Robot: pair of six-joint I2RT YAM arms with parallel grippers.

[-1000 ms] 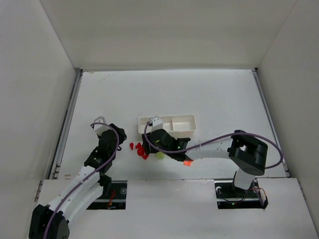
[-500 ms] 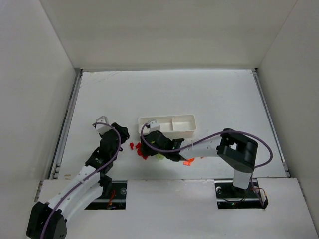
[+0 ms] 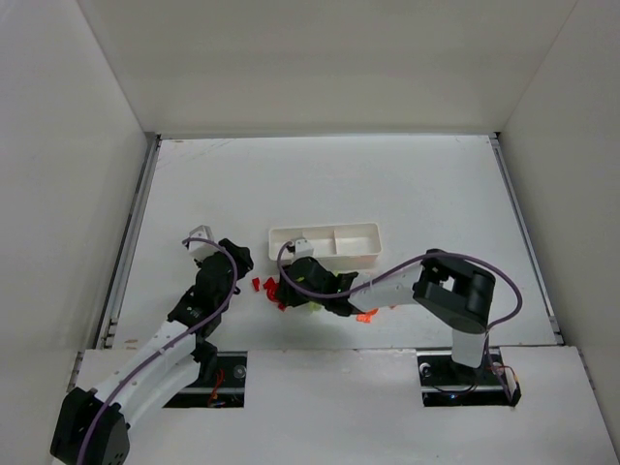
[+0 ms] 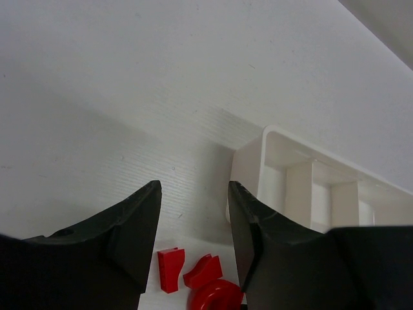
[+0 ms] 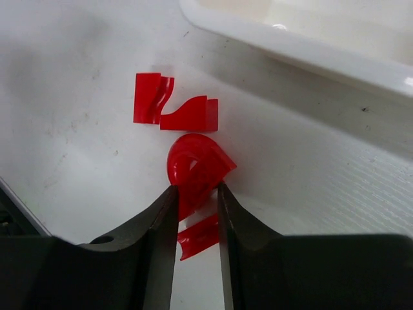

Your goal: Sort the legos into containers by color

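**Right gripper** (image 5: 195,188): shifted leftward over the last second and brought down onto the red cluster. Jaws are pinched on a rounded red lego (image 5: 197,165), which lies on the tabletop (image 5: 77,129) just beside the tray (image 5: 290,45). A pick is judged under way.

**Left gripper** (image 4: 193,187): jaws parted, nothing held.

**Writing:** none legible.

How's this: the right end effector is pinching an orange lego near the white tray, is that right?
Not quite. The right wrist view shows the right end effector pinching a red lego, not an orange one. It is near the white tray.
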